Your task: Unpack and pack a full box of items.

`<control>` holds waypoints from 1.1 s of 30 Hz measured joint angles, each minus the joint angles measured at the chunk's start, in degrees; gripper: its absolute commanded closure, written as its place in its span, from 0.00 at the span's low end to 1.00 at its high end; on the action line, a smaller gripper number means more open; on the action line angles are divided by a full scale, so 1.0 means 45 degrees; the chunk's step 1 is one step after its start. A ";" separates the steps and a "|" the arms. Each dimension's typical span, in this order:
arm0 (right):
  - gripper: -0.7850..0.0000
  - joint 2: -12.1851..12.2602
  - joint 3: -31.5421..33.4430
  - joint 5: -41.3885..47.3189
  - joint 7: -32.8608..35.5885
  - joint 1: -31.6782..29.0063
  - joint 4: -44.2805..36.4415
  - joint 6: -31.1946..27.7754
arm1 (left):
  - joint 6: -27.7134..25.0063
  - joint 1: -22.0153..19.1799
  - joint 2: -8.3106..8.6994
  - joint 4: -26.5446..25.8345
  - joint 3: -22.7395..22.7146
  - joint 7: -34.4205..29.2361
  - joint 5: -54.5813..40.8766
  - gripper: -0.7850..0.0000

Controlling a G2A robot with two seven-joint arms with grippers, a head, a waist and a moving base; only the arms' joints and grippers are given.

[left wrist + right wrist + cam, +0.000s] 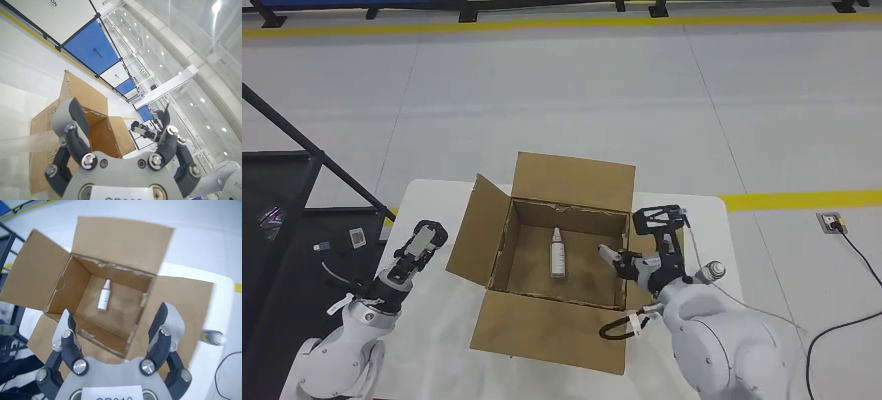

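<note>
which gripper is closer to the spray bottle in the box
Right. The right gripper hangs over the right edge of the box, close to the spray bottle lying inside; the left gripper sits outside, beyond the left flap.

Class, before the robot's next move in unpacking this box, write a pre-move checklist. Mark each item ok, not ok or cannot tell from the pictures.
1. Cardboard box has its flaps folded open and its inside can be reached from above: ok.
2. White spray bottle lies flat on the box floor, apart from the walls: ok.
3. Right gripper is open and empty, above the box's right side: ok.
4. Left gripper is open and empty, outside the box, beside it: ok.
5. Box is fully unpacked: not ok, the bottle is inside.
6. Box will stay put on the table during a pick: cannot tell.
</note>
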 measured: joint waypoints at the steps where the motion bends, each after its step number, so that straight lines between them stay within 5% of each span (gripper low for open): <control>1: 0.00 0.0036 0.0537 -0.0340 -0.0241 -0.0524 -0.0490 0.0303 | 0.0026 -0.0040 -0.0001 -0.0002 0.0049 -0.0015 0.0036 0.00; 7: 0.00 0.0067 0.3491 -0.1247 -0.1052 -0.2007 0.0047 0.2535 | 0.0195 -0.0319 -0.0009 0.0052 0.0362 -0.0106 0.0215 0.00; 14: 0.00 0.0224 0.5262 0.0108 0.0572 -0.1166 0.3223 0.0755 | 0.0489 -0.0538 -0.0002 0.0106 0.0605 -0.0231 0.0489 0.00; 32: 0.00 0.0258 0.4304 0.1403 0.0179 0.1315 0.8183 -0.0848 | 0.0866 -0.0758 0.0005 -0.0091 0.0932 -0.0137 0.0944 0.00; 33: 0.51 0.0258 0.4257 0.1427 0.0171 0.1440 0.8404 -0.0852 | 0.0858 -0.0744 0.0008 -0.0089 0.0916 -0.0127 0.0936 0.00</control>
